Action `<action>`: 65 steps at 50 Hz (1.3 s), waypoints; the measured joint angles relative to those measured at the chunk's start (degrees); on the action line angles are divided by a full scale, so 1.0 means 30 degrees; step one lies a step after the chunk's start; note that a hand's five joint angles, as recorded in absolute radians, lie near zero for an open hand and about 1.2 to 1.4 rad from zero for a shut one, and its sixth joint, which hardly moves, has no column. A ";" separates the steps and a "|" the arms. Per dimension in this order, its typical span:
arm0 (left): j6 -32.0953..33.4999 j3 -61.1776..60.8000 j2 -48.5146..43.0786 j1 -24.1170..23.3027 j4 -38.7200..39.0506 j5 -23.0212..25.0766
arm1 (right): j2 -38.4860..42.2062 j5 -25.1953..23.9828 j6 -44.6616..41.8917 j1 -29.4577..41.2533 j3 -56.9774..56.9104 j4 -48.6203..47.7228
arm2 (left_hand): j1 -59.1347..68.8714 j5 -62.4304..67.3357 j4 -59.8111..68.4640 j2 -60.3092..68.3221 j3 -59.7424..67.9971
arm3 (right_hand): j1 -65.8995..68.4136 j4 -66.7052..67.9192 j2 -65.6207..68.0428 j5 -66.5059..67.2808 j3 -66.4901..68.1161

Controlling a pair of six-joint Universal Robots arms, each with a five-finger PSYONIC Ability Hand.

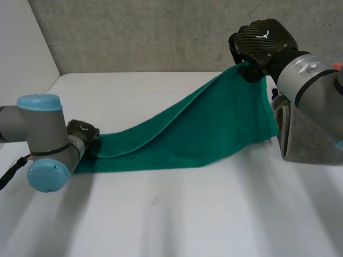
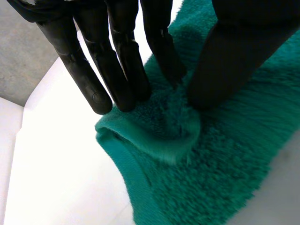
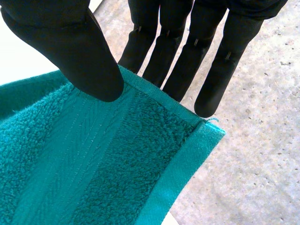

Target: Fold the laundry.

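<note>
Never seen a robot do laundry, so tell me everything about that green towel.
The towel is teal terry cloth with a flat woven band and hemmed edge. The right robot hand pinches one corner up high, the left robot hand pinches a bunched end on the white table, so it slopes between them.

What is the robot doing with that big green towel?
It is partway through folding the green towel. The right hand pinches one corner between thumb and fingers and holds it up in the air. The left hand pinches the other end low down at the white table. The towel slopes between them. A grey cloth lies beside it.
</note>
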 measured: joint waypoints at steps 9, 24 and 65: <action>-0.0049 0.2534 -0.0858 0.0613 -0.0598 0.0149 | 0.1166 0.0703 -0.0540 -0.0080 -0.0495 -0.1387 | 0.0565 0.1392 0.1897 0.1790 0.1930 | 0.0000 0.0000 0.0000 -0.0002 0.0000; -0.1364 1.4901 -0.2863 0.1895 -0.0180 0.1251 | 0.6749 0.3885 -0.1979 0.0143 -0.7020 -0.9983 | 0.0565 0.1392 0.1982 0.1814 0.1955 | 0.0000 0.0079 0.0002 0.0000 0.0127; -0.5062 -0.1180 0.3157 0.2495 0.2901 0.3169 | 0.7563 0.2837 -0.2661 -0.0562 0.0239 -0.6371 | 0.0565 0.1392 0.1988 0.1843 0.2004 | 0.0000 0.0081 0.0002 0.0279 0.0127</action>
